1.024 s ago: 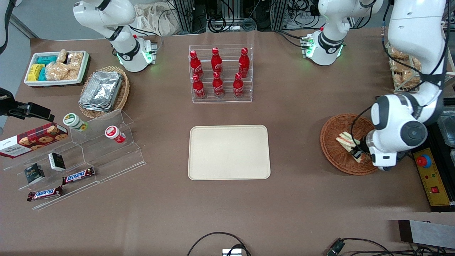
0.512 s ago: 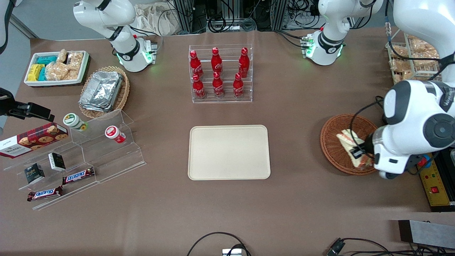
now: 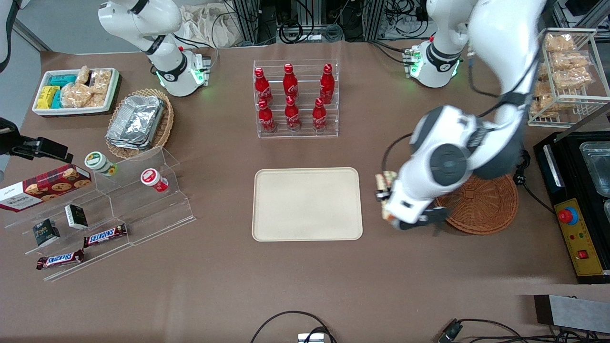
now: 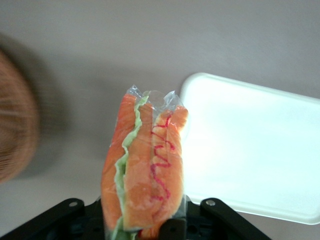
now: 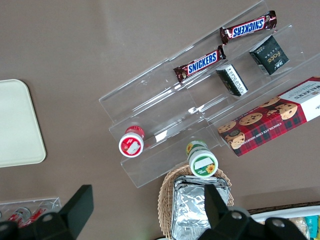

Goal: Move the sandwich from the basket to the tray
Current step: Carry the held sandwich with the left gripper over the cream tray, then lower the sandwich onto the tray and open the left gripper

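One sandwich [image 3: 385, 183] is held in the left arm's gripper [image 3: 384, 194], above bare table between one beige tray [image 3: 307, 204] at the centre of the front view and one round reddish-brown basket [image 3: 482, 205] at centre right. Six red bottles [image 3: 291, 96] stand in one clear rack at upper centre. At upper left sit one white bin of snack packets [image 3: 76, 91] and one oval wicker basket of foil containers [image 3: 140, 123]. On the clear stepped stand at lower left: two round cups [image 3: 101, 163], two Snickers bars [image 3: 105, 235], two small dark boxes [image 3: 46, 232] and one cookie box [image 3: 43, 186].
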`<action>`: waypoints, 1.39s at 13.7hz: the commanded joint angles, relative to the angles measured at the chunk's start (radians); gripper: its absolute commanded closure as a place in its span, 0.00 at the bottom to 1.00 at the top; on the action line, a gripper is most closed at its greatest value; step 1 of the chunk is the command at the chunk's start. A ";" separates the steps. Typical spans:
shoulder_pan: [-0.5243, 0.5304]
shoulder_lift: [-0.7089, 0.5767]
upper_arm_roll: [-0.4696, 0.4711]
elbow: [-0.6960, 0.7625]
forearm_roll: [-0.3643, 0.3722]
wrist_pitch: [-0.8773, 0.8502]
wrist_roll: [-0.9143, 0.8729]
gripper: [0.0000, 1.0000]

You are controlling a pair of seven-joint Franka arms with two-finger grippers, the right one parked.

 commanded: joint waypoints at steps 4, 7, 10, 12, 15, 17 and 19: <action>-0.114 0.199 0.013 0.051 0.062 0.138 -0.007 1.00; -0.132 0.243 0.011 0.052 0.099 0.165 -0.053 0.96; -0.140 0.260 0.013 0.052 0.101 0.194 -0.063 0.37; -0.137 0.256 0.013 0.052 0.102 0.194 -0.060 0.00; -0.131 0.222 0.020 0.055 0.102 0.192 -0.062 0.00; -0.131 0.172 0.040 0.063 0.102 0.182 -0.062 0.00; -0.102 0.086 0.063 0.060 0.102 0.156 -0.050 0.00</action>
